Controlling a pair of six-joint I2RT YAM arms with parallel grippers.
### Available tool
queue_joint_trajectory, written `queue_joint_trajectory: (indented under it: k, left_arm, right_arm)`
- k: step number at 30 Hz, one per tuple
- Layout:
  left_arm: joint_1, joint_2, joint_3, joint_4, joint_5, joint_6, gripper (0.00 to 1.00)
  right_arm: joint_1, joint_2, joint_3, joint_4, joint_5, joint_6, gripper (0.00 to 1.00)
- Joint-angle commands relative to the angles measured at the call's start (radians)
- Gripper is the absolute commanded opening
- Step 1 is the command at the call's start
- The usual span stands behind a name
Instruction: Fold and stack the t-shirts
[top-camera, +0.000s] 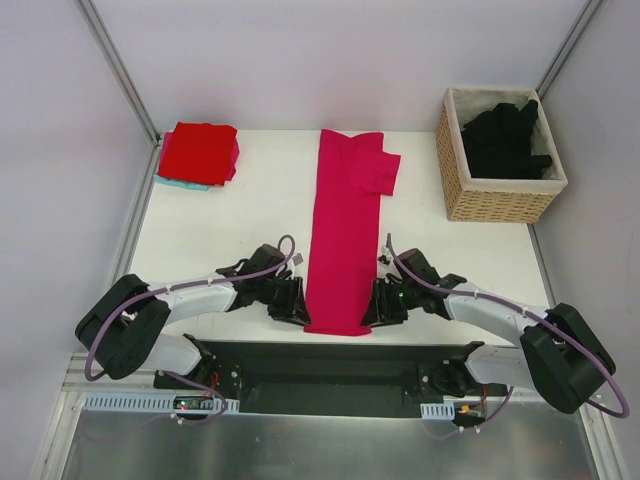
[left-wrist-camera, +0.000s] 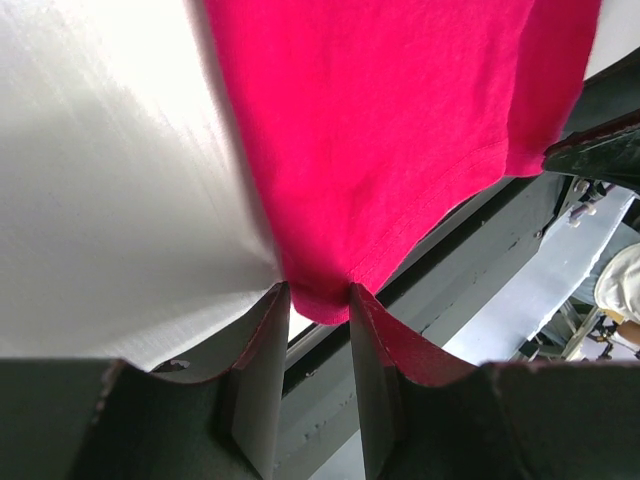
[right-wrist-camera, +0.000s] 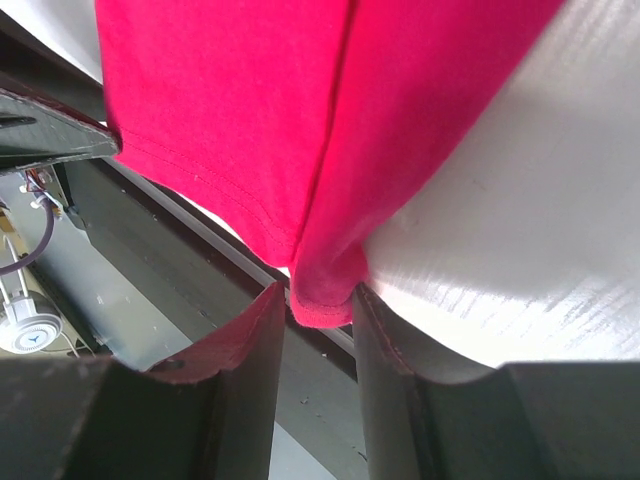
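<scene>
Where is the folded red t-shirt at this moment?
In the top view, the folded red t-shirt lies at the far left corner of the table, on a turquoise cloth, left of the long magenta t-shirt.

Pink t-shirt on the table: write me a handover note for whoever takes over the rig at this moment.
Left gripper: jaws either side of the pink t-shirt's near left corner; firm pinch not confirmed.
Right gripper: likewise at its near right corner.
The pink t-shirt lies in the middle of the table as a long narrow strip, sides folded in.
Done: a red t-shirt sits folded at the far left corner.
Left to do: fold the pink strip end over end, stack it on the red one, then handle the black t-shirts in the basket at far right.
</scene>
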Motion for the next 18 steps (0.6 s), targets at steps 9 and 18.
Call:
queue_joint_trajectory:
  k: [9, 18]
  left_arm:
    - [-0.007, -0.054, 0.023, -0.076, -0.014, 0.036, 0.3]
    - [-0.009, -0.01, 0.017, -0.069, -0.029, 0.047, 0.3]
  right_arm:
    - [0.012, 0.009, 0.052, -0.008, -0.007, -0.032, 0.35]
    - [0.014, 0.017, 0.062, -0.012, -0.006, -0.039, 0.34]
